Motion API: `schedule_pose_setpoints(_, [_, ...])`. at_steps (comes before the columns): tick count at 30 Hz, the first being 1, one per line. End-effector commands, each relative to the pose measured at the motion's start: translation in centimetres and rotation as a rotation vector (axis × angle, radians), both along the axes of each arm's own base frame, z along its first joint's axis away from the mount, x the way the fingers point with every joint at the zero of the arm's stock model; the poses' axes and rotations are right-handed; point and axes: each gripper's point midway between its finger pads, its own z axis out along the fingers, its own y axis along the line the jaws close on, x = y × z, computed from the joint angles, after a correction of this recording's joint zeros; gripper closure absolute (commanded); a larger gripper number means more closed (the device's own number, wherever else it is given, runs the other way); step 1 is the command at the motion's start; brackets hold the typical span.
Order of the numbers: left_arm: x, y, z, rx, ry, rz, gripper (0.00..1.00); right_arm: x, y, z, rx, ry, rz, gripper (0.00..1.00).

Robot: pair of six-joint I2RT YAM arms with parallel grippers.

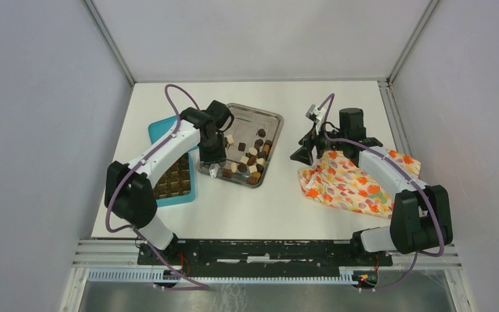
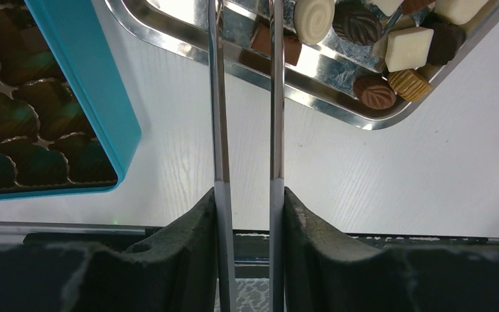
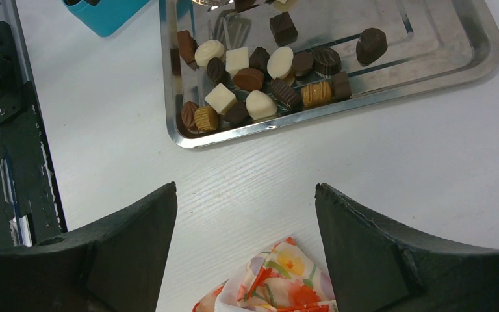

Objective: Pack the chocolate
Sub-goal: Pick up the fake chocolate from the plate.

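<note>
We see a rectangular steel tray (image 1: 271,121) in the middle of the white tabletop (image 1: 253,208), with small dark, brown and cream chocolates (image 1: 252,160) clustered in its near half. A teal square compartmented box (image 1: 160,127) sits toward the left edge, and the left gripper (image 1: 213,170) is at the tray's near-left corner. Toward the right edge lies a crumpled orange floral cloth (image 1: 347,185) — the right gripper (image 1: 303,155) is over its far-left corner.

Chocolate (image 1: 252,159) in tray (image 1: 255,119), right of box (image 1: 160,128)

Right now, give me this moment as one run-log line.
left gripper partly open on tongs, blades over steel tray | right gripper open, empty, over cloth | chocolate in tray | teal box beside tray
</note>
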Motion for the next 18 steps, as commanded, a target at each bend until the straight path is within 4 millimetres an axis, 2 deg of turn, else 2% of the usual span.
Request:
schedule_pose_setpoints(1, [1.2,0.3,1.2,0.035,-0.046,-0.038,0.58,0.4,0.0,0.3,0.003,-0.039,0.009,0.17])
schedule_pose_setpoints(18, [2.3,-0.2,0.5,0.050,-0.030,-0.058,0.54,0.4,0.0,0.3,0.003,-0.037,0.010,0.17])
